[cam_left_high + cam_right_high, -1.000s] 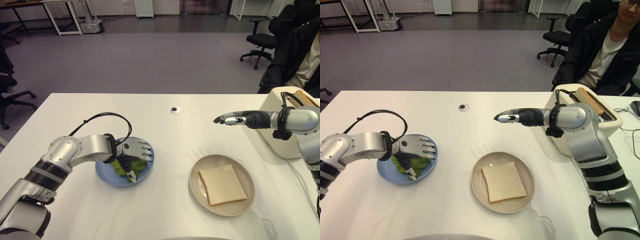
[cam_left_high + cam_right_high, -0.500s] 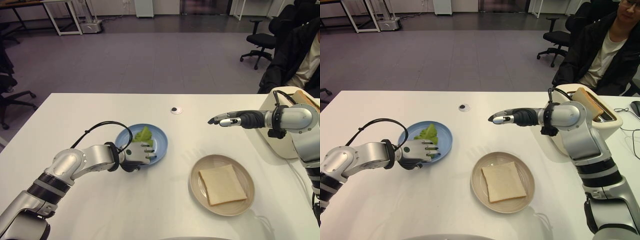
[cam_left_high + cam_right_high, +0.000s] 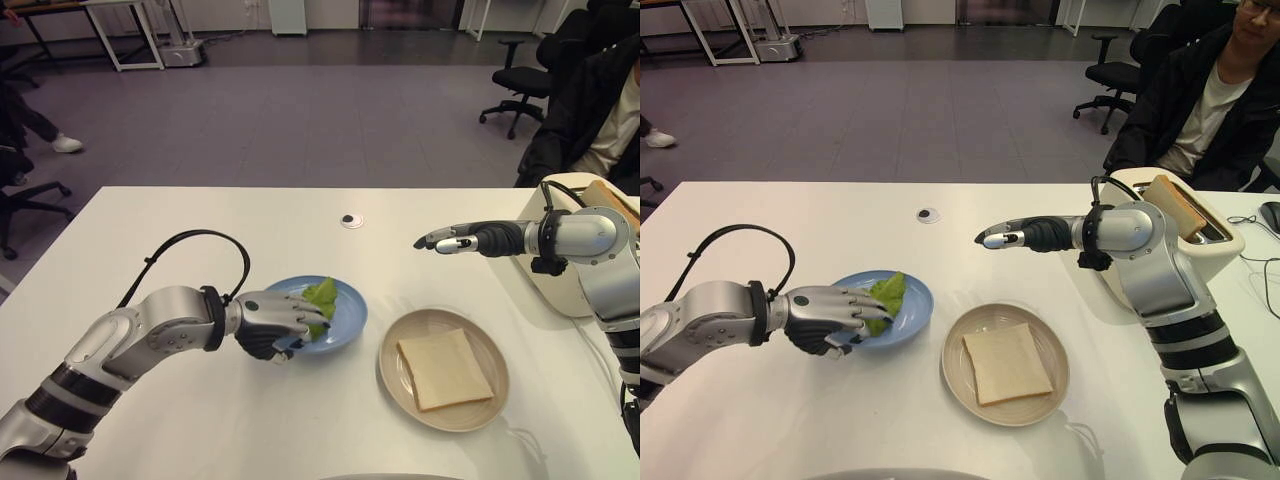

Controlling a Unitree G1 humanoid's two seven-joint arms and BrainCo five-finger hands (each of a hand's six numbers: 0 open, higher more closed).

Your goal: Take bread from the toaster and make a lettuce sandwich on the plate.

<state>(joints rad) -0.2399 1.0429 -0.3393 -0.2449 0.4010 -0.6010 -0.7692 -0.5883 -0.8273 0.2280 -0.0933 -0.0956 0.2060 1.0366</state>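
Lettuce point(image 3: 322, 296) sits on the blue plate point(image 3: 352, 318), at 9 o'clock from the plate point(image 3: 390, 350) holding the bread point(image 3: 444, 369). Left hand point(image 3: 272, 327) hovers open over the blue plate's rim at 8 o'clock. I'd pinch the lettuce itself, then lay it flat on the bread. Right hand point(image 3: 470, 240) hovers flat and empty at 12. Can't tell if the left hand's fingers touch the lettuce. Toaster point(image 3: 1225, 245) at 3 is half hidden by the right arm.

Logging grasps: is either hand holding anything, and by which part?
The left hand hovers open over the blue plate's left rim; neither hand holds anything.
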